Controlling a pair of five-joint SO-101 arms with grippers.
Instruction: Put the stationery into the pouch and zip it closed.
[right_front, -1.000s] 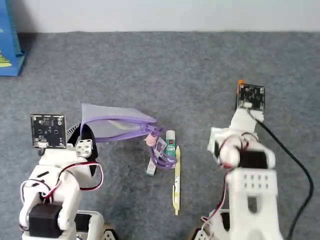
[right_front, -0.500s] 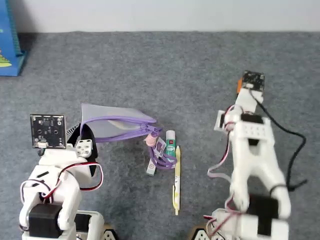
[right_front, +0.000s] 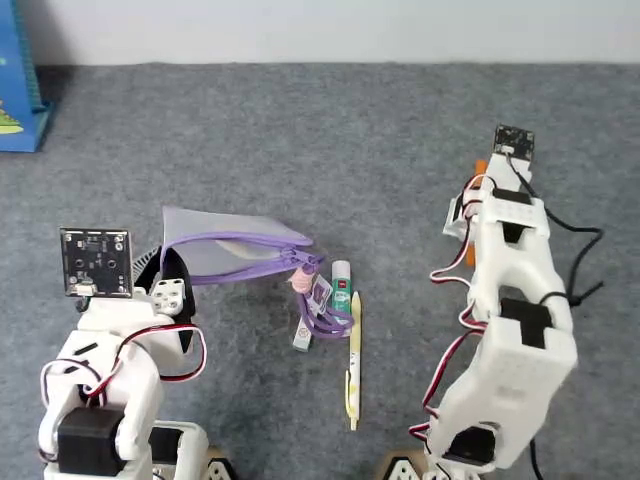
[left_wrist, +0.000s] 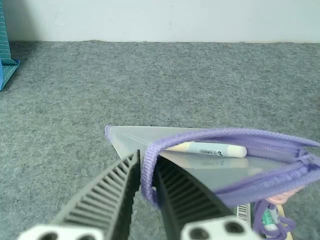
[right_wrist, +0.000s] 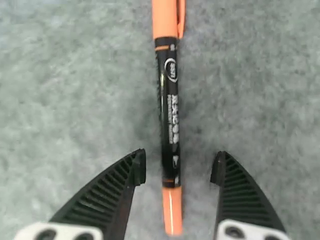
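On my left side, the left gripper (left_wrist: 145, 161) is clamped on the purple zip edge of the pouch (left_wrist: 200, 170) at its closed end, lifting that lip so the mouth gapes toward the middle of the grey mat (right_front: 300, 130). A white pen (left_wrist: 205, 149) already lies inside, along the pouch's length. Just beside the mouth a glue stick (right_front: 342, 285) and a yellow pen (right_front: 353, 360) lie on the mat, both pointing roughly away from me, touching or nearly so. Well off to the right, the right gripper (right_wrist: 179, 155) is down at the orange marker (right_wrist: 167, 115), and this is the relation I care about. The marker's long axis runs straight out from the claw, in line with the arm's reach, and its near end sits between the two fingers. The jaws are spread wide, with bare mat showing on either side of the barrel, touching nothing and holding nothing. The right arm is plainly the nearer one to this marker. I'd say just a squeeze would catch it across the barrel.
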